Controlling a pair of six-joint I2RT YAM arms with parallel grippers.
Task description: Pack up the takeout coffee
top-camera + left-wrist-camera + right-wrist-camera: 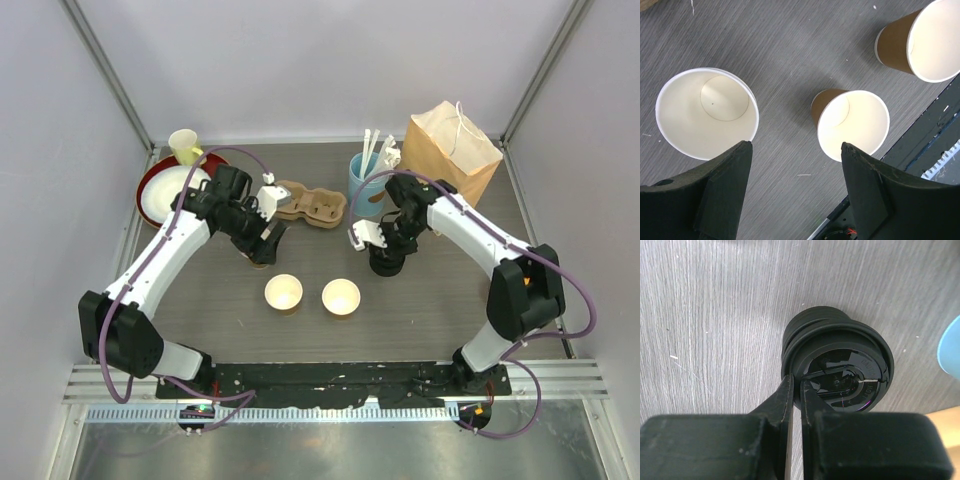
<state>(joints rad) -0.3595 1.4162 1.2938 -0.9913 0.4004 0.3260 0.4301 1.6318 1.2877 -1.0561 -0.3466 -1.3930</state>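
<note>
No takeout coffee, meaning a cup with its lid on, shows in any view. Three lidless tan paper cups stand on the table: one [707, 112] at the left, one [852, 125] in the middle, one [925, 42] at the right. My left gripper [796, 145] hangs open above the bare table between the first two. From the top view, two of the cups [283, 293] [341, 297] stand in front of the arms. A stack of black lids [812, 322] sits right of centre. My right gripper [796, 382] is shut on the rim of the top lid [850, 375].
A brown paper bag [450, 150] stands at the back right, with a blue cup of stirrers [367, 178] beside it. A cardboard cup carrier [310, 205] lies at back centre. A red dish with a white plate [160, 195] and a pale cup [184, 146] sit back left.
</note>
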